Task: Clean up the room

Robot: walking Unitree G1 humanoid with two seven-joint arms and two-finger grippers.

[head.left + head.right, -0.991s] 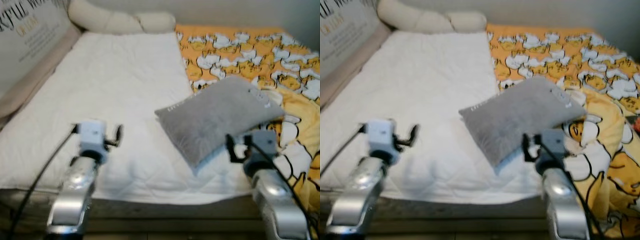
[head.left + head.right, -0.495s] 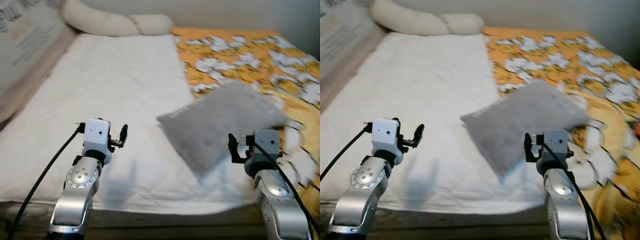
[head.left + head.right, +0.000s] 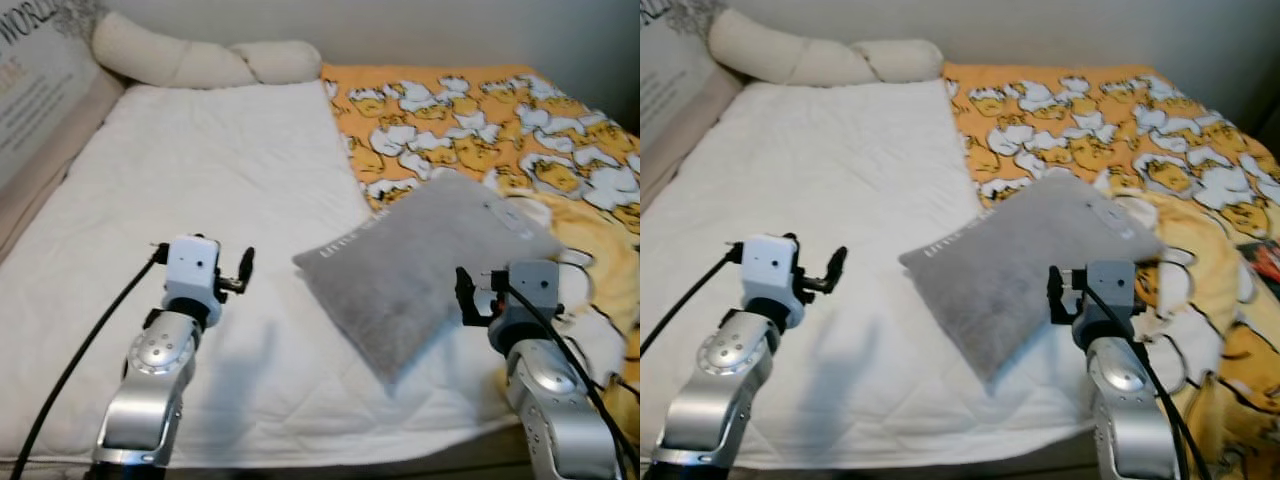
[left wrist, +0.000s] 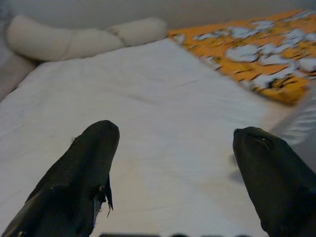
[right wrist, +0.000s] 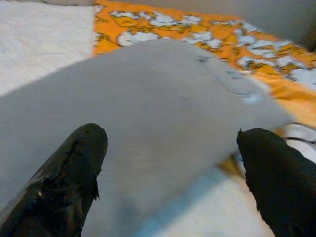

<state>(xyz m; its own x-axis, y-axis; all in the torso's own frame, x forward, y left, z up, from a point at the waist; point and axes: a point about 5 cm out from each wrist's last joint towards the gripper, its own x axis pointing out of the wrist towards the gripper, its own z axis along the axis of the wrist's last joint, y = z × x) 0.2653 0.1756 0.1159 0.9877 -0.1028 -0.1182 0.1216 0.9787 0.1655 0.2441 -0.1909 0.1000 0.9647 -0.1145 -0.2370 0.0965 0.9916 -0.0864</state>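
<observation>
The robot stands at the foot of a bed (image 3: pixel 200 180) and looks set to tidy it. I think the step in hand is reaching for the gray pillow (image 3: pixel 420 262), which lies crooked, partly on the white sheet and partly on the orange blanket (image 3: pixel 480 110) with the cartoon pictures.

The right gripper (image 5: pixel 170 163) is held up just in front of the pillow's near edge. Its two black fingers (image 5: pixel 64 182) are wide apart, and the pillow sits right ahead between them, but not touching them yet (you can see the gap in the wrist view). The left gripper (image 4: pixel 175 163) hovers over the bare white sheet, off to the side of the pillow, and its fingers are spread wide too, holding nothing.

Next, the right gripper likely needs to push forward a little so the pillow's edge goes between the fingers, then squeeze. The pillow is soft and floppy, so a good deep bite would help. A long cream cushion (image 3: pixel 190 62) lies at the head of the bed.
</observation>
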